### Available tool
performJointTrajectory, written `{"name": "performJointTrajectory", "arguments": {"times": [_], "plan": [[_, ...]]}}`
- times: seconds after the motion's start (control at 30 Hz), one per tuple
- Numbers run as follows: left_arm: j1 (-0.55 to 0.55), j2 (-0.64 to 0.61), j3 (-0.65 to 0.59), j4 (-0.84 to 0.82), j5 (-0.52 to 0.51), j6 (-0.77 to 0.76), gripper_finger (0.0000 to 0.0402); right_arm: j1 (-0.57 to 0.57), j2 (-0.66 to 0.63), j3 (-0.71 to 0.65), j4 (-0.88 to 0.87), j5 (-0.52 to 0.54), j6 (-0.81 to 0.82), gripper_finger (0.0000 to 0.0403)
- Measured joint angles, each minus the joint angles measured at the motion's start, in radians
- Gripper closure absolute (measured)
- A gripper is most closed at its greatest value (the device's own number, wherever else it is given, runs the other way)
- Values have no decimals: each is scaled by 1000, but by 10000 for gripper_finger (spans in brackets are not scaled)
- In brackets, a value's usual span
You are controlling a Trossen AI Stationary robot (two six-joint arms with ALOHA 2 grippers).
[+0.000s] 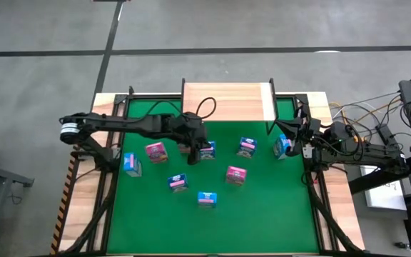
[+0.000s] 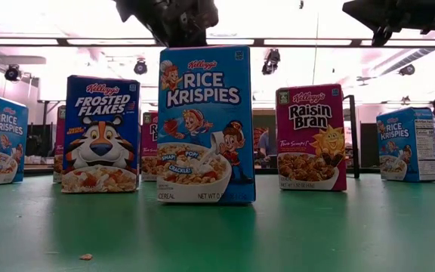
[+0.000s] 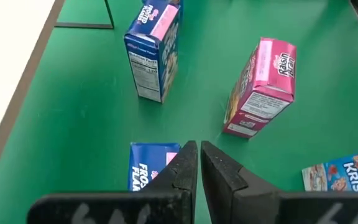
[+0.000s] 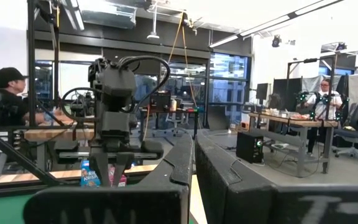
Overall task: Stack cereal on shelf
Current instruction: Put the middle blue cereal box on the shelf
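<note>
1. Nine small cereal boxes (image 1: 236, 174) visible from above, spread over the green table (image 1: 262, 221), none on the shelf (image 1: 227, 100).
2. Shelf at the table's back edge, centred, its light-wood top bare apart from a dark cable loop (image 1: 205, 107) at its front left.
3. From table height, all upright: Rice Krispies box (image 2: 206, 125) nearest and central, Frosted Flakes box (image 2: 100, 134) to one side, Raisin Bran box (image 2: 310, 137) to the other, and light blue boxes at both picture edges.
4. Left gripper (image 1: 195, 146) out over the middle of the table, in front of the shelf and among the boxes, fingers (image 3: 182, 168) pressed together, pinching nothing.
5. Just below those fingertips in the left wrist view, a blue Frosted Flakes box (image 3: 148, 174); touching or apart, cannot tell.
6. Farther off in the same view, another blue box (image 3: 154, 53) and a pink Raisin Bran box (image 3: 260, 87), well apart from each other.
7. Right gripper (image 1: 291, 132) near the table's right rim, by the shelf's right front corner, beside a light blue box (image 1: 282, 145), fingers (image 4: 179, 168) closed together, empty.
8. Beyond the table, seen past the right gripper: a person in a cap (image 4: 8, 93) seated at a desk, and another person (image 4: 322, 93) at a workbench.
</note>
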State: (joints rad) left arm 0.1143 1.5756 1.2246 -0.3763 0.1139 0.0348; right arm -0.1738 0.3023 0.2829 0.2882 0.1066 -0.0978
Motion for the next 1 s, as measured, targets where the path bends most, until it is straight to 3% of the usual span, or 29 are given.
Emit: {"name": "performJointTrajectory", "arguments": {"times": [0.27,0.4,0.63,0.77,1.0], "plan": [[0,38,25,-39,0,17,373,0,1,0,0,0,0,394],[0,47,24,-36,-16,17,323,0,1,0,-1,0,0,394],[0,48,19,-36,-130,17,196,0,1,0,-1,0,0,394],[1,48,5,-36,-132,29,133,0,1,0,-1,0,0,394],[0,47,-3,-36,-132,35,102,0,1,0,-1,0,-1,394]]}}
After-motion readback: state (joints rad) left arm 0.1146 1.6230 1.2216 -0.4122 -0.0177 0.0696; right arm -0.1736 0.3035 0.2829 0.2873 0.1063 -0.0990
